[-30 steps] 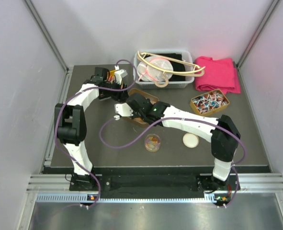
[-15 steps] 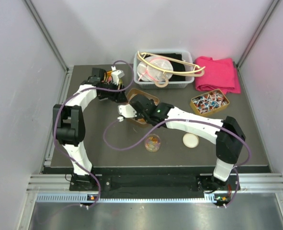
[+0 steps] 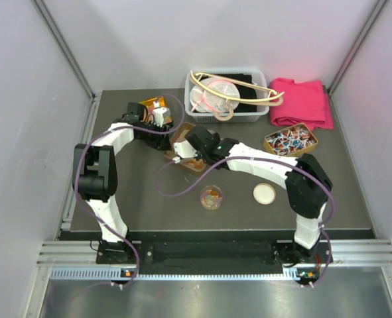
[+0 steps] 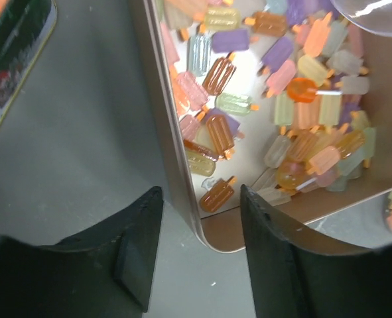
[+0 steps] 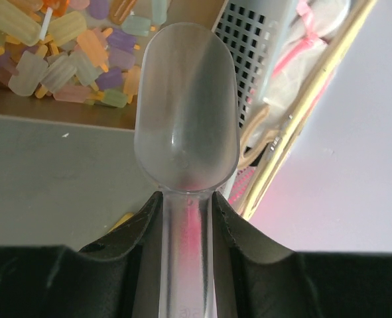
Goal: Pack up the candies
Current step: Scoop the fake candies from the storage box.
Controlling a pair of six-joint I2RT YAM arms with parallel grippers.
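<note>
The candies [image 4: 282, 86] are small translucent ice-lolly shapes in orange, pink, yellow and pale colours, piled in a tan tin [image 4: 176, 165]. My left gripper [image 4: 201, 192] is open and low at the tin's near corner, one finger outside the wall and one over the inside, with a gap on each side. My right gripper [image 5: 186, 199] is shut on the handle of a clear plastic scoop [image 5: 186, 106]. The scoop is empty and its bowl hangs by the tin's edge, with candies [image 5: 63, 53] beyond it. A small clear cup [image 3: 211, 197] holding a few candies stands at the middle front.
A round white lid [image 3: 264, 193] lies right of the cup. At the back stands a clear bin [image 3: 249, 114] with hangers and a pink cloth [image 3: 302, 103] beside it. A second tin [image 3: 290, 141] of wrapped sweets sits at the right. A dark printed tin lid [image 4: 10, 59] lies left of the candy tin.
The right arm has shifted the scoop a little at the candy tin. The left gripper has shifted a little towards the tin's corner.
</note>
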